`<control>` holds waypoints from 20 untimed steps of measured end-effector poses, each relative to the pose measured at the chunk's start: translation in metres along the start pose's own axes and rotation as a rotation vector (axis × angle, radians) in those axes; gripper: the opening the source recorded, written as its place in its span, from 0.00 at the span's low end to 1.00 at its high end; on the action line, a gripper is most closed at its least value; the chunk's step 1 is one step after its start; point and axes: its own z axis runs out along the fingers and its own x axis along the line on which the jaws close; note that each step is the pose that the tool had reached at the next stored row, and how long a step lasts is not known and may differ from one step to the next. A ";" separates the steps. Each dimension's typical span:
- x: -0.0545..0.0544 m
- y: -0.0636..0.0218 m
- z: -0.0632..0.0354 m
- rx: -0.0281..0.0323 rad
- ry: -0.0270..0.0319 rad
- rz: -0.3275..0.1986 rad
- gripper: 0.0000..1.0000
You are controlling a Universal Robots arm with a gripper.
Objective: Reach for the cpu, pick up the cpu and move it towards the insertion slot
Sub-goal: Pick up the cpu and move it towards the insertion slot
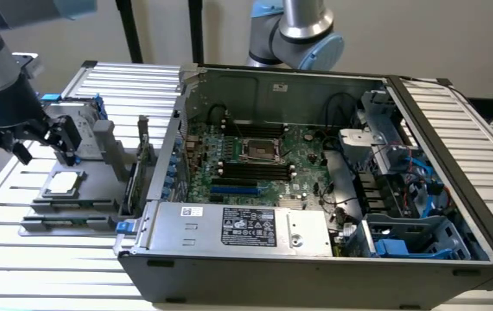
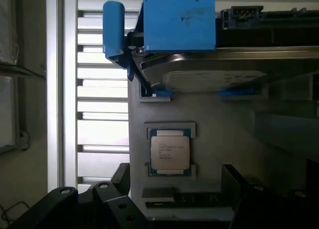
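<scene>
- The cpu [image 2: 170, 152] is lying flat in a grey holder [image 2: 219, 144] outside the computer case [image 1: 315, 272]. It is just beside the case's wall on the exterior view's left, and nothing is touching it.
- The gripper [image 1: 46, 150] is hovering outside the case as well, over the cpu. Its dark fingers [image 2: 107, 201] are spread wide and carrying nothing, and in the wrist view the chip is showing in the gap between them.
- The insertion slot [image 1: 259, 150] is sitting inside the case on the green board [image 1: 307, 146], among the long black memory slots [image 1: 255, 170]. It is a shiny metal frame around a dark centre.
- The chip is showing as a thin square with a matt silver-grey metal lid, fine printing and a narrow green rim.
- I am judging it light and stiff, with a smooth face that is likely to slip, and probably delicate underneath, so it is calling for a gentle squeeze.
- The hold is looking safest across two opposite side edges, with the chip kept level. Small tabs on the holder are hugging its corners, which is leaving the middle of each side free for the fingers.
- A silver hard drive [image 2: 214, 77] in a blue plastic frame is standing outside the case too, beside the same wall, close to the holder.
</scene>
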 end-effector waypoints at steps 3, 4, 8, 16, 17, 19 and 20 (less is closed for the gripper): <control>0.000 -0.0004 0.0054 0.0001 0.0000 0.000 0.82; 0.000 -0.0006 0.0072 0.0000 0.0000 0.000 0.82; 0.000 -0.0012 0.0145 0.0000 0.0000 0.000 0.82; 0.000 -0.0020 0.0291 0.0000 0.0000 0.000 0.82; 0.000 -0.0021 0.0309 0.0001 0.0000 0.000 0.82; 0.001 -0.0022 0.0345 0.0001 0.0000 0.000 0.82; 0.001 -0.0023 0.0362 0.0001 0.0000 0.000 0.82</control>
